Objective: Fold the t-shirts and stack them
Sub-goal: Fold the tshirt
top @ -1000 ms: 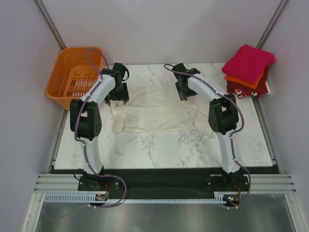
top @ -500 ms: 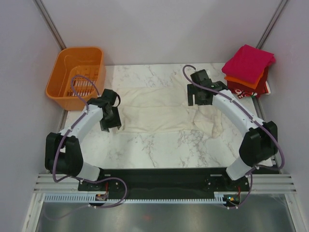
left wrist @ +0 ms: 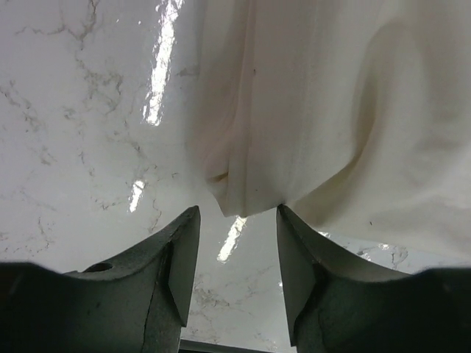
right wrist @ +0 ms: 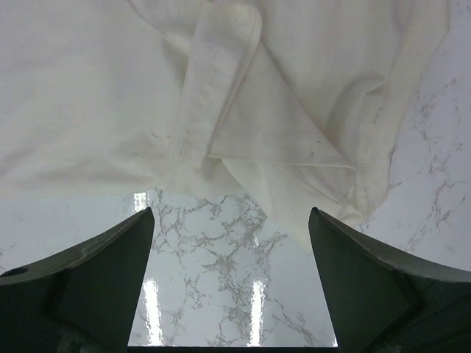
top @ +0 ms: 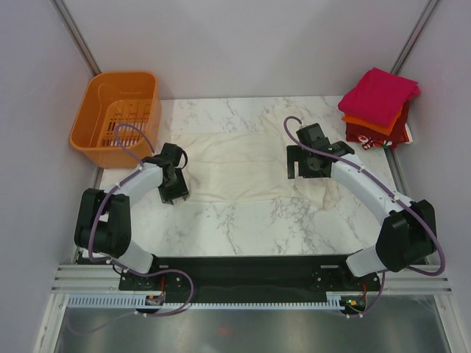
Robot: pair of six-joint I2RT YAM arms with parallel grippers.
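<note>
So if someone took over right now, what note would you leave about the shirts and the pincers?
Left pincer: part open, empty, at the near left corner of the cream t-shirt.
Right pincer: wide open, empty, over its rumpled near right edge.
It lies spread on the marble table, not yet folded square.
Done: pink, orange and dark red shirts folded and stacked at the far right corner.
Left: finish folding the cream one, add it to the stack.

Left hand (left wrist: 237,215) narrower, nearer shirt (top: 235,163) corner

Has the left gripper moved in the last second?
Yes. The left gripper has come back toward the near side, away from the orange basket.
</note>
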